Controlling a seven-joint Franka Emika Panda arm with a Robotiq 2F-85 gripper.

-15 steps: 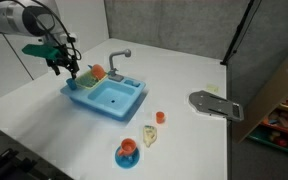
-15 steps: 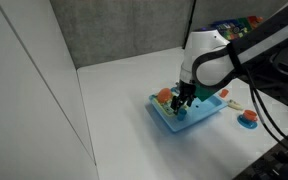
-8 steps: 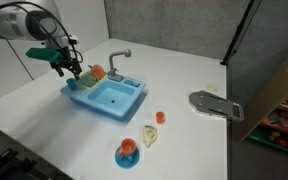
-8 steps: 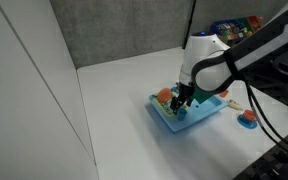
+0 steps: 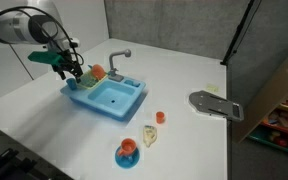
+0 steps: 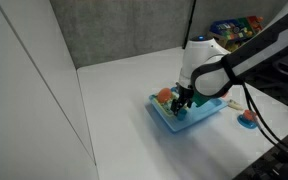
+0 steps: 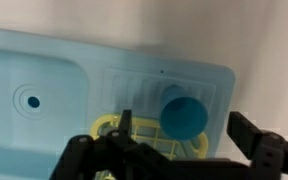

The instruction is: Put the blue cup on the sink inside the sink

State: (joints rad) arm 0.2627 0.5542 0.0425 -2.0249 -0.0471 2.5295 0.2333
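Note:
The light blue toy sink (image 5: 96, 107) with a grey faucet (image 5: 119, 60) stands on the white table. The small blue cup (image 5: 71, 85) stands upright on the ribbed drainboard at the sink's end, outside the basin. My gripper (image 5: 71, 70) hangs just above the cup, open and empty. In the wrist view the cup (image 7: 184, 113) sits between the two dark fingers (image 7: 246, 136), with the gripper (image 7: 184, 135) straddling it without touching it. The basin with its drain hole (image 7: 32, 101) lies to the left. In an exterior view the gripper (image 6: 184, 100) leaves most of the cup in view.
A yellow rack (image 7: 154, 148) and an orange-red piece (image 5: 96, 72) sit on the drainboard beside the cup. An orange-red cup on a round blue plate (image 5: 127, 152), a small orange piece (image 5: 160, 117), a cream piece (image 5: 150, 135) and a grey flat object (image 5: 214, 104) lie on the table.
My gripper has shifted slightly over the sink's end and stays open. The blue cup has not moved.

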